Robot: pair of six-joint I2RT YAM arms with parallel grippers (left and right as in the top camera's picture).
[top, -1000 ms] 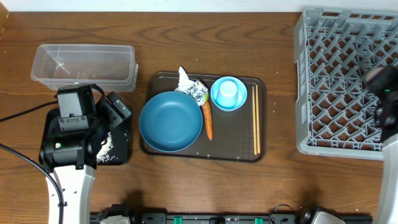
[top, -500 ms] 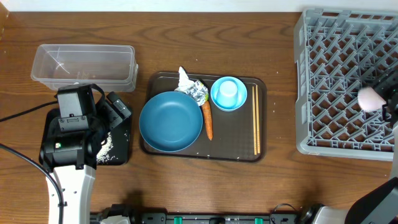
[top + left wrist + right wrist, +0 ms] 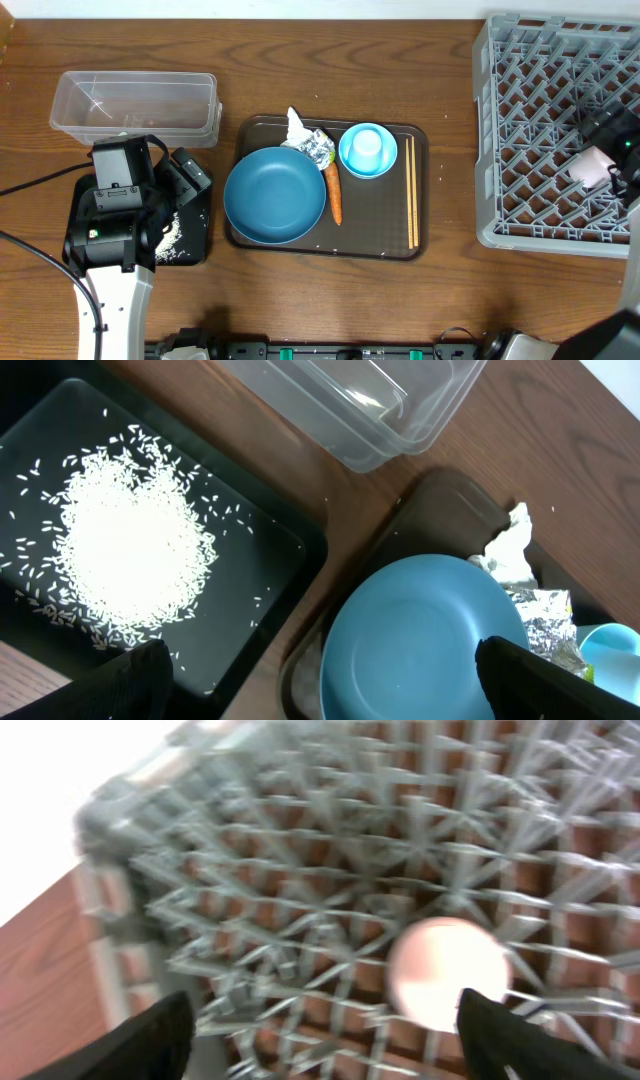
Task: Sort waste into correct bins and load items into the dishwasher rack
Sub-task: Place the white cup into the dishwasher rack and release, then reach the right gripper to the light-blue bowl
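The white cup point(image 3: 592, 166) lies in the grey dishwasher rack point(image 3: 530, 130); it shows blurred in the right wrist view point(image 3: 447, 970). My right gripper point(image 3: 330, 1045) is open just above it, at the rack's right side point(image 3: 614, 148). My left gripper point(image 3: 325, 685) is open and empty over the black tray point(image 3: 270, 560) holding the rice point(image 3: 125, 545), beside the wide blue bowl point(image 3: 275, 195). The carrot point(image 3: 334, 193), the wrapper point(image 3: 312, 145), the chopsticks point(image 3: 411, 190) and the pale-blue cup in the small light-blue bowl point(image 3: 367, 150) lie on the brown tray point(image 3: 330, 247).
The clear tub point(image 3: 135, 105) stands behind the black tray at the far left. My right gripper is above the rack's raised sides. The left arm's body covers much of the black tray in the overhead view.
My right arm has moved down above the rack and let go of the white cup. The cup now lies on the rack floor with the jaws apart. The left arm has not moved.
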